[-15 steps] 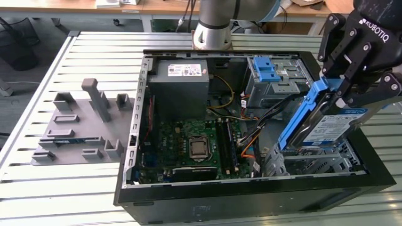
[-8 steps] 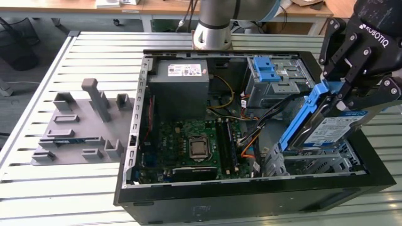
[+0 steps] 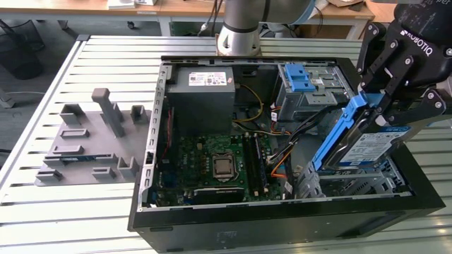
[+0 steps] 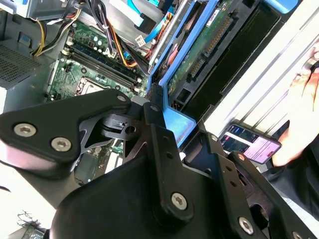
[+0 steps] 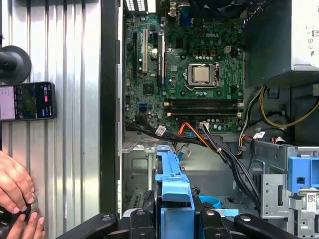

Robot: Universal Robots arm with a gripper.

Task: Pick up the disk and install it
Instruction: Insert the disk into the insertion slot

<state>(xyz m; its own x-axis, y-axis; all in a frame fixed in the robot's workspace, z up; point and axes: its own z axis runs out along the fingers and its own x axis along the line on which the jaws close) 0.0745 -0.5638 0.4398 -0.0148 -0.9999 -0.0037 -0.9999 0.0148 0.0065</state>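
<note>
The disk (image 3: 373, 145), silver with a white-and-blue label and blue rails, hangs tilted on edge over the metal drive bay (image 3: 356, 184) at the exterior view's right front corner of the open computer case. My gripper (image 3: 387, 112) is shut on the disk's upper end. In the second wrist view the disk's green circuit side (image 4: 209, 45) runs away from the gripper (image 4: 167, 122), and its lower end reaches in beside the bay wall. In the first wrist view the blue rail (image 5: 172, 180) sticks out from the gripper (image 5: 174, 219) over the bay floor.
The black case (image 3: 282, 225) holds a motherboard (image 3: 219, 159), a grey power-supply box (image 3: 205, 95), a grey cage with a blue latch (image 3: 307, 87) and loose cables (image 5: 219, 144). A grey fixture (image 3: 92, 137) lies on the slatted table. A person's hand (image 5: 14, 185) and a phone (image 5: 27, 101) are beside the case.
</note>
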